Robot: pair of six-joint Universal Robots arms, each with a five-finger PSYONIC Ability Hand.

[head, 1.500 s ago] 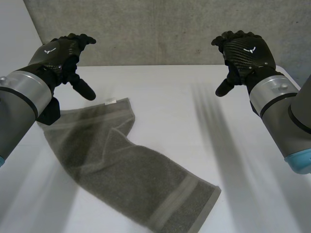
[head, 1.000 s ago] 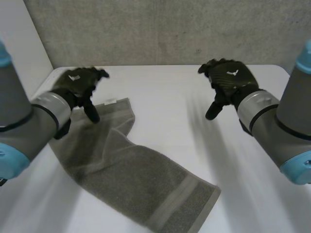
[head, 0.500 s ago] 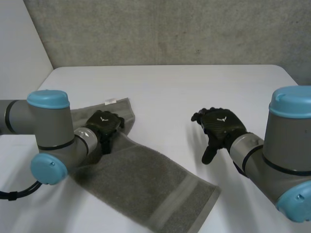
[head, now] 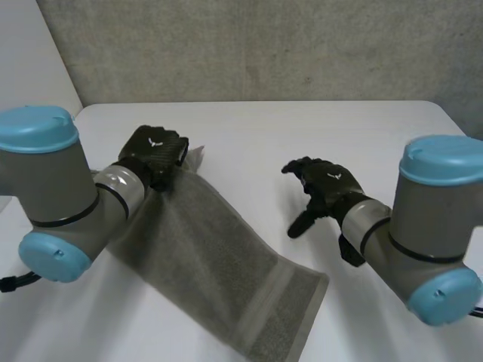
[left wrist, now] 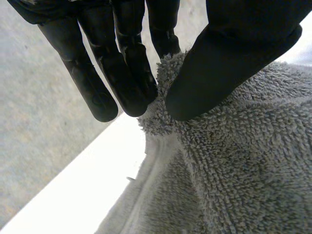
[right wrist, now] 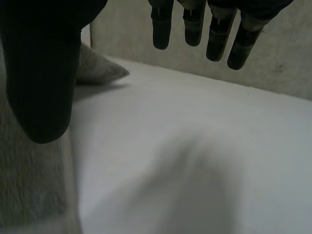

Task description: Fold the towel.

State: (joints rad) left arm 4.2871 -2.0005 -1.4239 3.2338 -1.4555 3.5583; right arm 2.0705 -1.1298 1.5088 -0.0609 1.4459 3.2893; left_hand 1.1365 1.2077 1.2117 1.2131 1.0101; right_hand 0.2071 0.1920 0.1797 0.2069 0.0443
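Note:
A grey terry towel (head: pixel 219 264) runs slantwise over the white table (head: pixel 264 128), from the far left down to the near middle. My left hand (head: pixel 155 154) is at its far corner and has lifted it off the table. The left wrist view shows the towel's edge (left wrist: pixel 161 105) pinched between the thumb (left wrist: pixel 229 58) and the straight fingers (left wrist: pixel 124 73). My right hand (head: pixel 324 192) hovers open above bare table, to the right of the towel. In the right wrist view the towel (right wrist: pixel 92 66) lies beyond the thumb (right wrist: pixel 41 73), with nothing between thumb and fingers (right wrist: pixel 195 27).
A grey concrete wall (head: pixel 264 45) stands behind the table. A lighter band (head: pixel 275 302) crosses the towel near its near end.
Both arms came down from above the table. My left hand dropped onto the towel's far corner, closed on it and raised it. My right hand sank low and moved left.

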